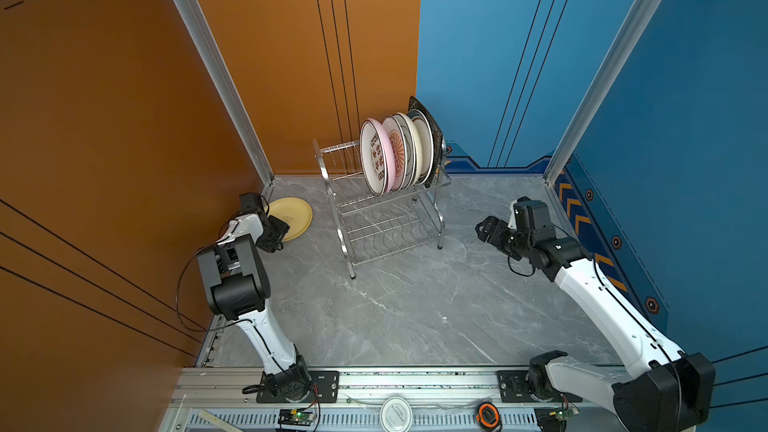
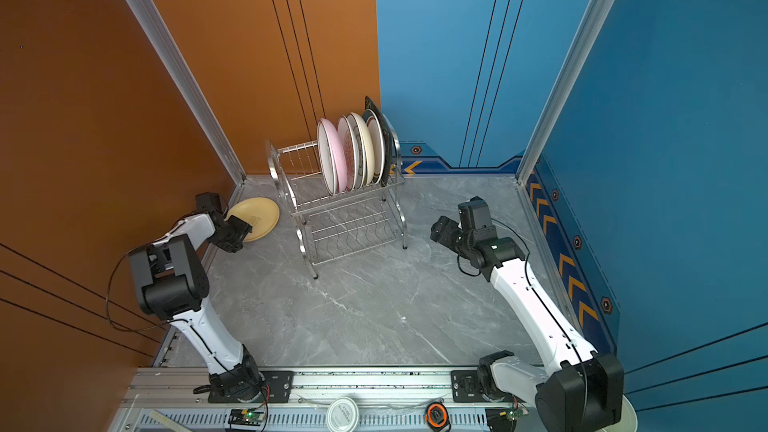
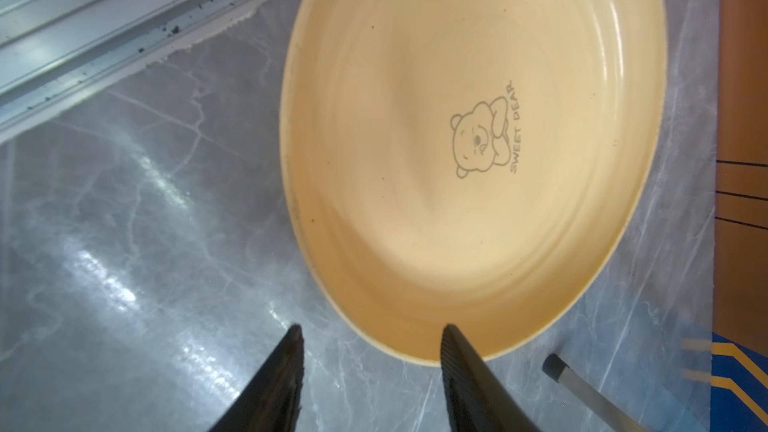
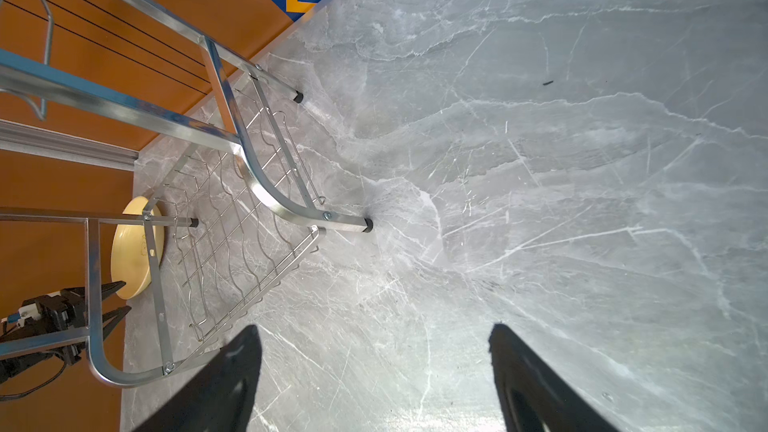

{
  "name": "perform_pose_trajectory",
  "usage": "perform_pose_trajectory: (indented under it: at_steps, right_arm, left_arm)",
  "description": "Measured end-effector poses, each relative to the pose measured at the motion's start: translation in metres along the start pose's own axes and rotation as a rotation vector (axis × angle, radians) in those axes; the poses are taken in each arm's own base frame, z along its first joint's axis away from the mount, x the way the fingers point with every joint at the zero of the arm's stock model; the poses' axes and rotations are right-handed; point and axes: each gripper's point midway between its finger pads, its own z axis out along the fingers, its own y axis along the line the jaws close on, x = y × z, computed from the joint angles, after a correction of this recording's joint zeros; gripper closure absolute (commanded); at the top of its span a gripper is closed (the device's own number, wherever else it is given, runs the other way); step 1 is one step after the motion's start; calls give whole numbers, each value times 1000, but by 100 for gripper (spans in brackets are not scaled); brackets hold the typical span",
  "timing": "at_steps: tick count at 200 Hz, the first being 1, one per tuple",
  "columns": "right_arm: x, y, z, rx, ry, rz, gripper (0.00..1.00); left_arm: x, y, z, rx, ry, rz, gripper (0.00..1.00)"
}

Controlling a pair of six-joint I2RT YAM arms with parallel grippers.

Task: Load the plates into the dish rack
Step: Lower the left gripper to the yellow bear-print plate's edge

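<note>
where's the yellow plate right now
In both top views the yellow plate lies on the table, left of the dish rack, the left gripper at its near rim.

a robot lab test cell. orange panels (image 1: 104, 118) and blue panels (image 1: 685, 118) sit in an aluminium frame (image 1: 212, 64) around a marble-look tabletop (image 1: 395, 305). arm bases (image 1: 286, 386) bolt to a front rail (image 1: 415, 379) beside bare circuit boards (image 1: 296, 414).

overhead stereo pair, wrist views share plate (image 3: 469, 151)

Yellow bear-printed plate (image 1: 293, 216) lies flat at far left, beside the shiny two-tier wire dish rack (image 1: 384, 218), whose upper tier holds upright plates (image 1: 380, 155) crowded toward its right end.
</note>
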Motion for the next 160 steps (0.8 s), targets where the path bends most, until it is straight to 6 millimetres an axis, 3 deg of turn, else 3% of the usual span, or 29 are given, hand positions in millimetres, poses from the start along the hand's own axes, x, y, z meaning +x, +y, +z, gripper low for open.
perform_pose_trajectory:
  at_steps: [109, 160]
  right_arm:
    - [-5, -3, 9, 20, 11, 12, 13]
    - [-11, 2, 7, 6, -5, 11, 13]
  left_arm:
    - [-12, 0, 30, -47, 10, -64, 54]
    - [-15, -3, 33, -47, 6, -73, 61]
